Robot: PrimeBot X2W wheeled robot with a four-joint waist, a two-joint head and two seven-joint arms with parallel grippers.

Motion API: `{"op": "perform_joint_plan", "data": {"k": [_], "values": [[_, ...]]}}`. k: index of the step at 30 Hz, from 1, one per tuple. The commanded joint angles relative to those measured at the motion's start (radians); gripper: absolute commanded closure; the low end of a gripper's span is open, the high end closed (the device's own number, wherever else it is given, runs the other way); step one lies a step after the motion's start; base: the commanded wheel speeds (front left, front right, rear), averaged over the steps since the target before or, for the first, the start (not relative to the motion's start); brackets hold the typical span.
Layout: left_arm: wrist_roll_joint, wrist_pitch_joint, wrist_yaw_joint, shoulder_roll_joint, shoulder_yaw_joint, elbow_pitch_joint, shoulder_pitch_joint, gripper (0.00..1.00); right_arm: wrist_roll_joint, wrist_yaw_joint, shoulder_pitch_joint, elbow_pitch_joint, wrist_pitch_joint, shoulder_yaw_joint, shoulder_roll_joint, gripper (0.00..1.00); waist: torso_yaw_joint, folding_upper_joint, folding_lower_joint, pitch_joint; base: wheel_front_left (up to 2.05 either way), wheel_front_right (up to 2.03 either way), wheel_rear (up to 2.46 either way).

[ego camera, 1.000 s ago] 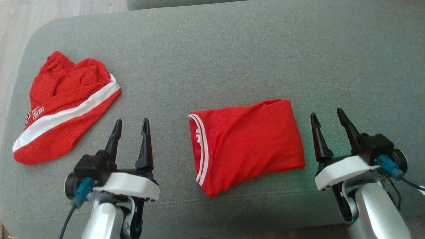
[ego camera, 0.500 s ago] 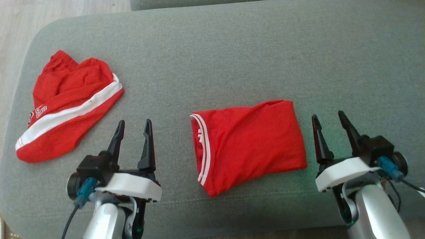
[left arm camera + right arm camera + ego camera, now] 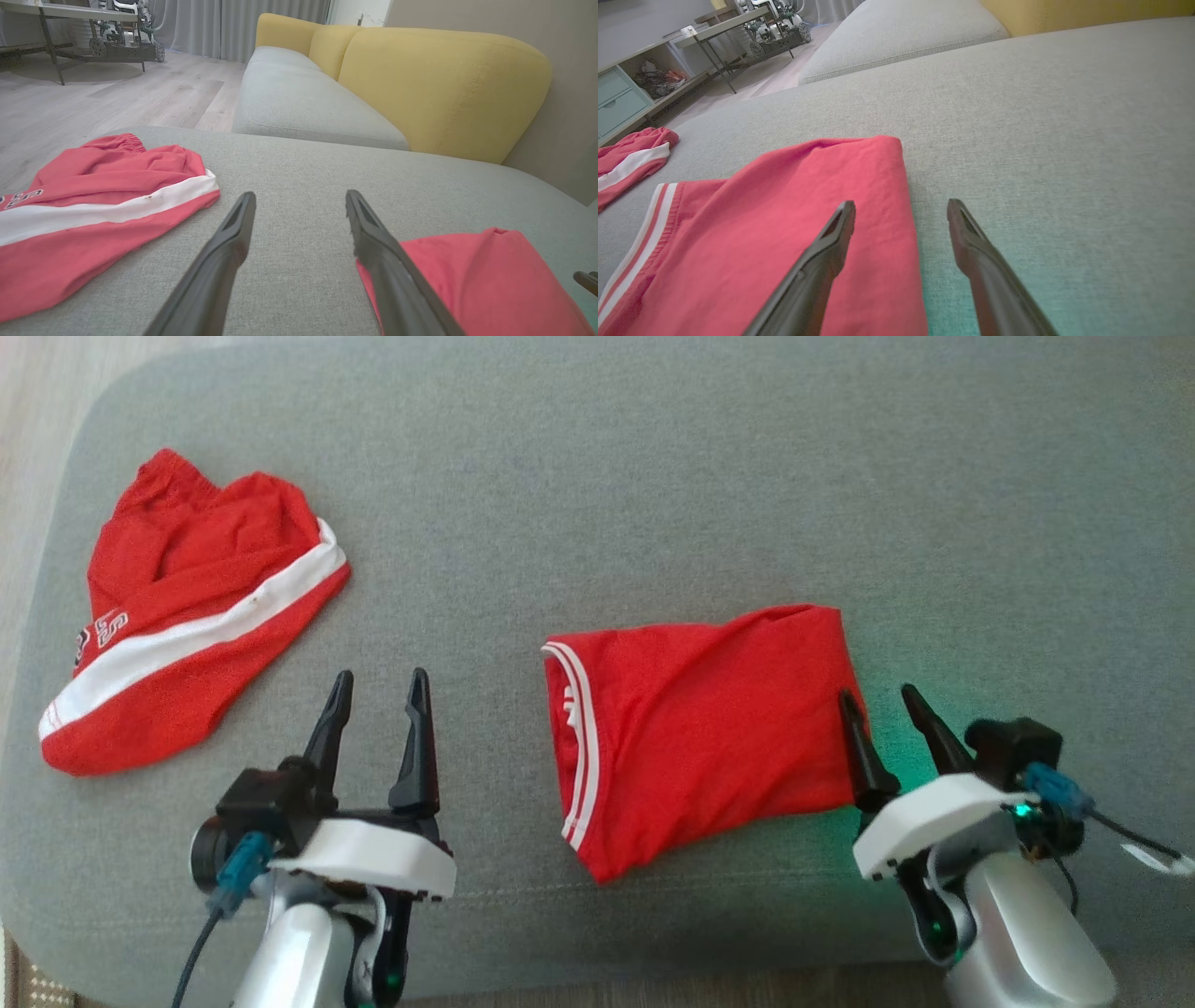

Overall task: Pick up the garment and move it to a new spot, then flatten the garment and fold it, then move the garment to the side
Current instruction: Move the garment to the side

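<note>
The garment (image 3: 700,737) is red with white stripes at its left edge and lies folded on the grey cushion (image 3: 607,476). My right gripper (image 3: 876,693) is open at its right edge. In the right wrist view (image 3: 901,204) the left finger hangs over the red cloth (image 3: 784,224) and the right finger over bare cushion. My left gripper (image 3: 381,676) is open over bare cushion to the left of the garment. Its wrist view (image 3: 300,195) shows the red cloth (image 3: 476,280) just past the right finger. Nothing is held.
A second red garment (image 3: 187,616) with a broad white band lies crumpled at the cushion's left end (image 3: 93,210). Wooden floor (image 3: 28,392) lies beyond that end. A yellow backrest (image 3: 444,84) rises behind the seat. The cushion's front edge runs just below both wrists.
My right gripper has moved left and down, so its left finger now overlaps the garment's right edge. The head camera has tilted slightly. The left arm has stayed put.
</note>
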Motion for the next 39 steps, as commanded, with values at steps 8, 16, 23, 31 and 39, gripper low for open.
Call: {"op": "perform_joint_plan", "data": {"k": [8, 16, 23, 31, 39], "values": [[0.003, -0.008, -0.006, 0.006, 0.018, -0.029, -0.072, 0.0, 0.019, 0.0, -0.108, 0.089, 0.0, 0.054, 0.009, 0.0, 0.028, 0.0, 0.0, 0.046, 0.0, 0.0, 0.0], [0.019, -0.008, -0.012, 0.006, 0.02, -0.025, -0.089, 0.0, -0.007, 0.0, -0.163, 0.178, -0.018, 0.085, 0.004, 1.0, 0.048, 0.0, 0.0, 0.068, 0.0, 0.0, 0.0], [0.029, -0.008, -0.013, 0.006, 0.03, -0.024, -0.087, 0.0, -0.091, 0.0, -0.221, 0.203, -0.038, 0.1, -0.037, 1.0, 0.035, 0.0, 0.0, 0.07, 0.0, 0.0, 0.0], [0.044, -0.008, -0.022, 0.006, 0.032, -0.036, -0.105, 0.0, -0.159, 0.0, -0.349, 0.194, -0.038, 0.173, -0.139, 1.0, -0.028, 0.0, 0.0, 0.1, 0.0, 0.0, 0.0], [0.088, -0.008, -0.056, 0.006, 0.044, -0.058, -0.183, 0.0, -0.136, 0.0, -0.544, 0.259, 0.0, 0.192, -0.284, 1.0, -0.106, 0.0, 0.0, 0.216, 0.0, 0.0, 0.0]]}}
